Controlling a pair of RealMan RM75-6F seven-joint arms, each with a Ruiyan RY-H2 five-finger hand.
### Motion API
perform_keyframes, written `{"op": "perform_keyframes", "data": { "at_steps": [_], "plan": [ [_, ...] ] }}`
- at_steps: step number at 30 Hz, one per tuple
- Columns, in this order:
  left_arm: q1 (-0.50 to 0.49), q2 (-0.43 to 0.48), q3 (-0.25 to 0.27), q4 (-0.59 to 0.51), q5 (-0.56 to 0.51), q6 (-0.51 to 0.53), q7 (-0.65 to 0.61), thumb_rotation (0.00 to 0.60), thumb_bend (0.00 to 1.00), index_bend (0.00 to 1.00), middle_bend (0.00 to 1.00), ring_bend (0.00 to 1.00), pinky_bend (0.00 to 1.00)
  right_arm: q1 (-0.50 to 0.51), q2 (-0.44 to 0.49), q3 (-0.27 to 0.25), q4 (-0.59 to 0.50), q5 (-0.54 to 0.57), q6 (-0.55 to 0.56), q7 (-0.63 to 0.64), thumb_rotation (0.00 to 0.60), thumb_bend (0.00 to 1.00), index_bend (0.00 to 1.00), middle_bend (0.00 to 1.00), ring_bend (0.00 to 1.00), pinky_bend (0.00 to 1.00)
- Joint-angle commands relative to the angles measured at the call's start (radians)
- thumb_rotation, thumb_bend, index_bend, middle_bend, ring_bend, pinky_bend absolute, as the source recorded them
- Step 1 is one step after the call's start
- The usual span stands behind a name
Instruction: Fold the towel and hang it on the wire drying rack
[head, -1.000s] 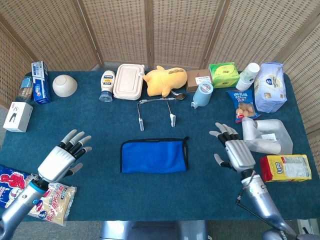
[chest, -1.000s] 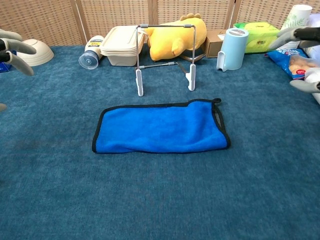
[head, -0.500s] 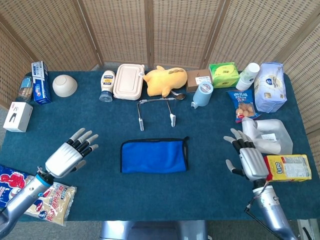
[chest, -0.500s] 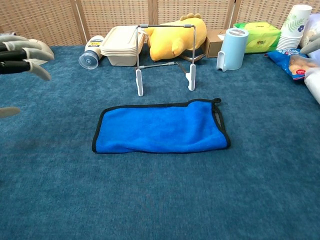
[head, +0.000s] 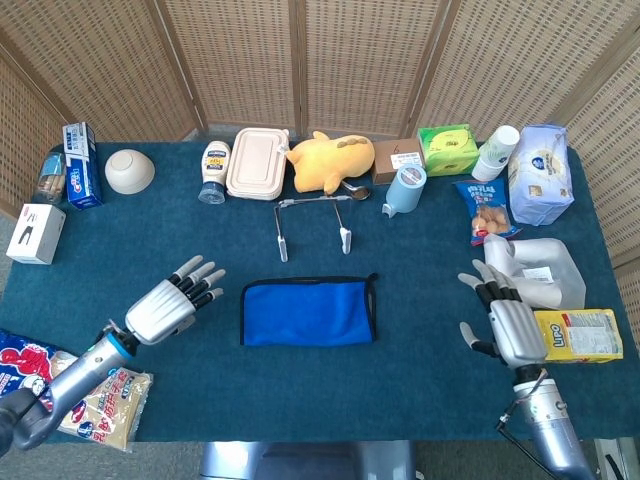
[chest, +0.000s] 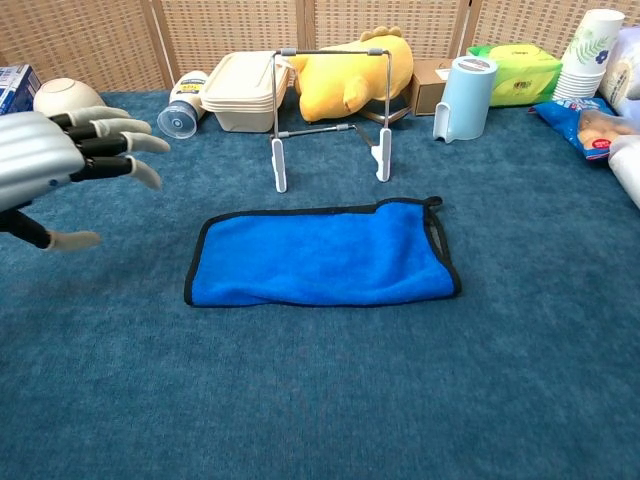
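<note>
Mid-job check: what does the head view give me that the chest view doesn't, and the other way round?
Only the head view shows the right hand, open and empty beside the yellow snack box, plus the white box and snack packets at the table's left edge. Only the chest view shows the wire rack standing upright from the side, with its top bar bare. Both show the blue towel folded flat on the table, behind it the rack and the yellow plush toy, and the left hand, open, just left of the towel and not touching it.

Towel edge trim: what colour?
Black piping around the folded blue microfibre towel; clearest in the chest view.
</note>
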Motion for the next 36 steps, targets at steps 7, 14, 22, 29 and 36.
{"op": "perform_keyframes", "data": {
  "at_steps": [7,14,22,29,36],
  "plan": [
    [-0.076,-0.130,0.024,0.161,0.001,-0.028,-0.061,0.600,0.36,0.22,0.09,0.00,0.00,-0.020,0.012,0.008,-0.016,0.003,0.013,0.000,0.600,0.37,0.15,0.04,0.00,0.00],
    [-0.109,-0.188,0.047,0.241,0.003,-0.022,-0.081,0.600,0.36,0.22,0.09,0.00,0.00,-0.036,0.022,0.016,-0.024,0.002,0.020,0.008,0.600,0.37,0.14,0.04,0.00,0.00],
    [-0.134,-0.243,0.062,0.303,-0.012,-0.015,-0.097,0.600,0.36,0.22,0.08,0.00,0.00,-0.055,0.033,0.018,-0.032,-0.001,0.028,0.018,0.600,0.37,0.14,0.04,0.00,0.00],
    [-0.153,-0.265,0.075,0.335,-0.021,-0.015,-0.106,0.600,0.36,0.22,0.09,0.00,0.00,-0.068,0.042,0.023,-0.039,-0.005,0.036,0.028,0.600,0.37,0.13,0.04,0.00,0.00],
    [-0.167,-0.289,0.085,0.359,-0.037,-0.020,-0.115,0.600,0.36,0.22,0.09,0.00,0.00,-0.077,0.043,0.026,-0.040,-0.009,0.036,0.031,0.600,0.37,0.13,0.04,0.00,0.00]
  ]
}}
